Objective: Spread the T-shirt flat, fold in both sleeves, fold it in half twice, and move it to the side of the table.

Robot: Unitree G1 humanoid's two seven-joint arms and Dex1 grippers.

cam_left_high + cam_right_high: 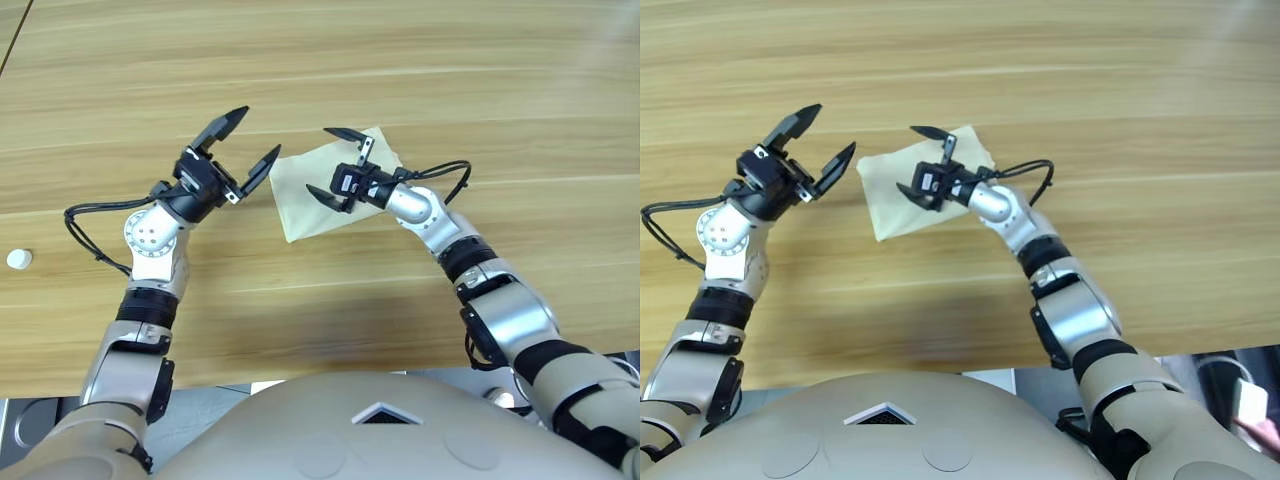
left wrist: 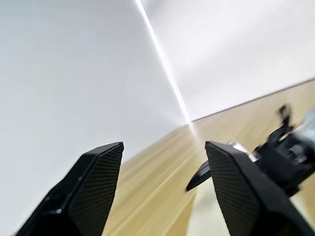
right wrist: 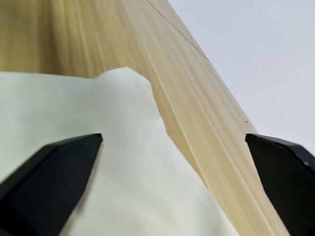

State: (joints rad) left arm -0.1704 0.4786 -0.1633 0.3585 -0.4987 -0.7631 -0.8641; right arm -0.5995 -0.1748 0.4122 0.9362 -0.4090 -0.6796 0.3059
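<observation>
Left eye view: the folded T-shirt lies on the table. The right gripper is over it, fingers spread (holding nothing). The left gripper, also spread, is just beside the T-shirt's left edge.

You can pass over the table beyond and right of the shirt, but the right gripper hangs over it, the left gripper crowds its left corner, and a white thing, perhaps a cap, sits far left.
</observation>
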